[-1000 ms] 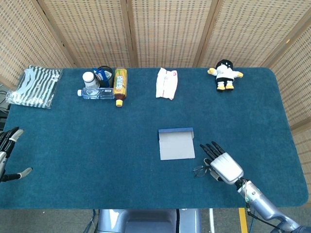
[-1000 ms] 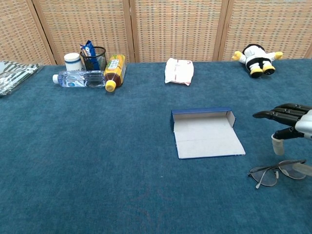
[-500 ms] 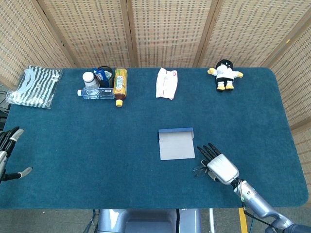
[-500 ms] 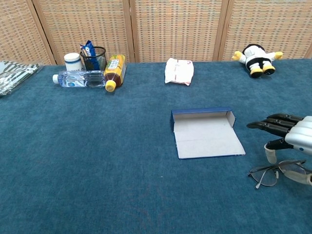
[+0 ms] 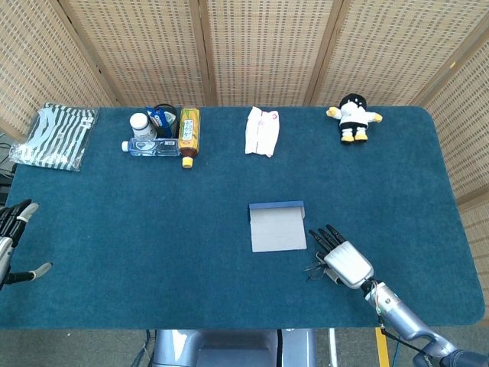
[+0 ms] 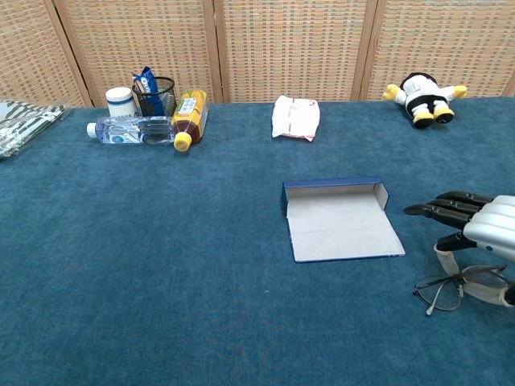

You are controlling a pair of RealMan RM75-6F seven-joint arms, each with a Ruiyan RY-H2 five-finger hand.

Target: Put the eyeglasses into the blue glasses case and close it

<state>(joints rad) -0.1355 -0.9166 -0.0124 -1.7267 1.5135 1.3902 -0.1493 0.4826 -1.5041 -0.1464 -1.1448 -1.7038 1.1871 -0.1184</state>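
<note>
The blue glasses case (image 5: 276, 226) (image 6: 342, 221) lies open flat at the table's middle, pale lining up and a blue rim along its far side. The thin-framed eyeglasses (image 6: 451, 287) lie on the cloth to the case's right and nearer the front; in the head view only their left edge (image 5: 314, 269) shows beside my right hand (image 5: 342, 258) (image 6: 475, 229). That hand is over them, dark fingers stretched toward the case, thumb and a finger pinching the frame. My left hand (image 5: 11, 237) stays at the table's far left edge, fingers apart and empty.
At the back left lie a clear bottle (image 6: 129, 130) and a yellow-capped bottle (image 6: 189, 117), beside a white jar (image 6: 120, 100) and a mesh cup (image 6: 154, 95). A white pouch (image 6: 294, 117) and a plush toy (image 6: 424, 96) lie at the back. Striped cloth (image 5: 55, 134) sits far left.
My right hand has sunk lower over the eyeglasses. The glasses have shifted slightly; the case and my left hand have stayed put.
</note>
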